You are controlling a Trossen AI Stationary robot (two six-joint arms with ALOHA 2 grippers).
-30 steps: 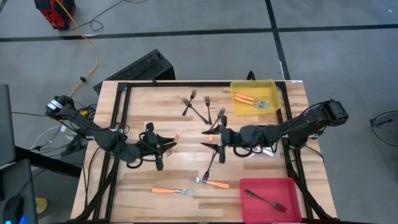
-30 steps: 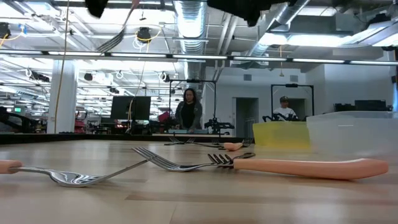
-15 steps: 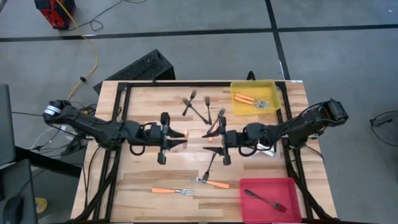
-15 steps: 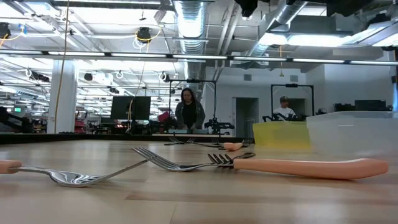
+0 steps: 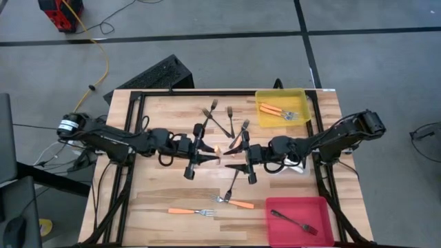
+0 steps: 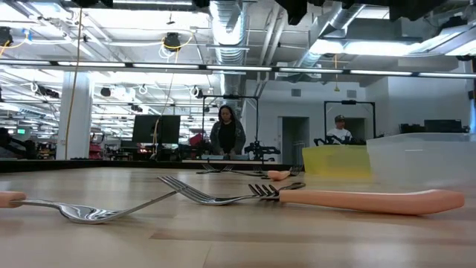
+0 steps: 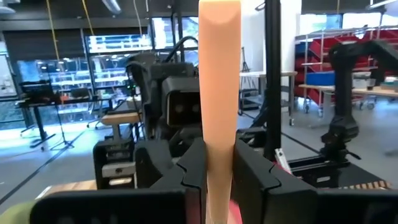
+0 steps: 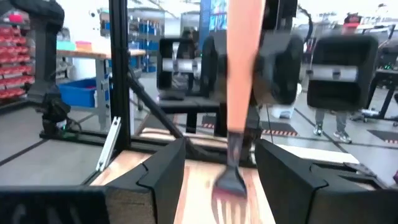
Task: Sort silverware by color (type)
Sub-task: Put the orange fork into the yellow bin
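Note:
An orange-handled fork (image 7: 219,74) stands upright in the air over the table's middle. My left gripper (image 5: 210,155) is shut on it. In the right wrist view its handle (image 8: 241,62) points up and its metal tines (image 8: 227,186) point down. My right gripper (image 5: 238,160) faces the left one. It is open, and its fingers (image 8: 163,171) stand on either side of the tines without touching them. More forks lie flat on the wood: dark ones (image 5: 217,118) at the far middle, and a dark one (image 5: 233,182) crossing an orange-handled one (image 5: 240,203) nearer. My left gripper pinches the fork's orange handle (image 7: 219,146) between its two fingers. The fingers lie level, come from the table's left and cross the handle. A long free end of the handle rises above them. The fork is upright and lifted clear of the table.
A yellow bin (image 5: 282,92) at the far right holds orange-handled forks. A red bin (image 5: 296,199) at the near right holds a dark fork. A clear bin (image 6: 420,156) sits under the right arm. Another orange-handled fork (image 5: 191,211) lies near the front edge.
My left gripper has carried the fork toward the table's right, up to my right gripper. On the way it has turned, so that the fork now stands upright with its handle up. My right gripper has stayed in place, open.

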